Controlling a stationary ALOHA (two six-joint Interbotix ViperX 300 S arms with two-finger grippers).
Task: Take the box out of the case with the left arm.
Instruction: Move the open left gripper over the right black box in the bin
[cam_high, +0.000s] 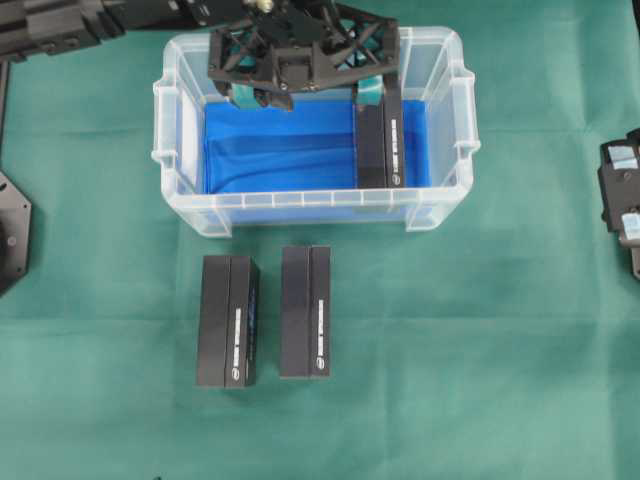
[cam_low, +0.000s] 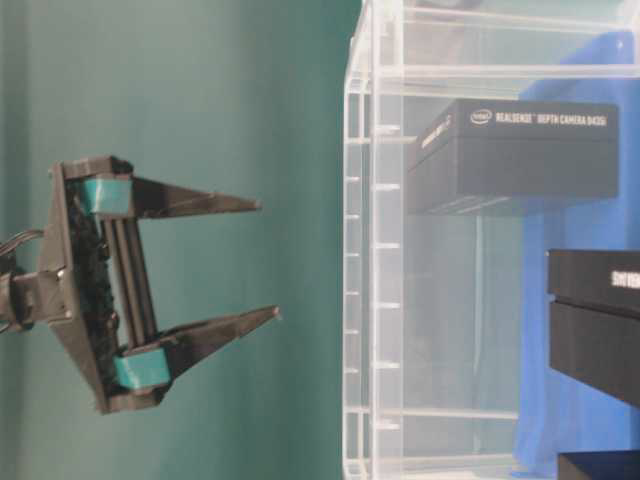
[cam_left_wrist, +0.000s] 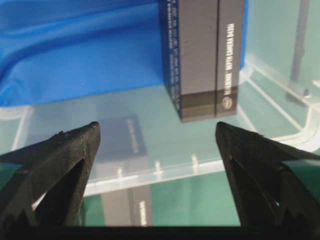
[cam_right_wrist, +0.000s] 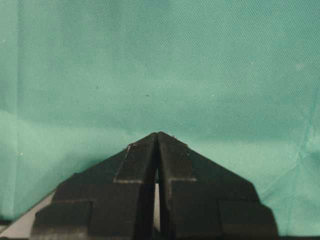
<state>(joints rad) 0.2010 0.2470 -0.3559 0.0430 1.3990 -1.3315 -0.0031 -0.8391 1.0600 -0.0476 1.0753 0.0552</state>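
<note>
Box (cam_high: 380, 145) lies against the case's (cam_high: 190, 215) right wall, ungrasped. Left gripper (cam_high: 305, 95) hangs above, jaws spread wide, seemingly not yet straddling it; removal remains undone.

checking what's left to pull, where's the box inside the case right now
In the overhead view the box stands on the blue sheet against the right wall of the case, with the open left gripper just above it.

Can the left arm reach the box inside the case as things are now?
Probably yes. The left pincer is open above the uncovered case, and nothing lies between it and the box standing against the case's right wall.
</note>
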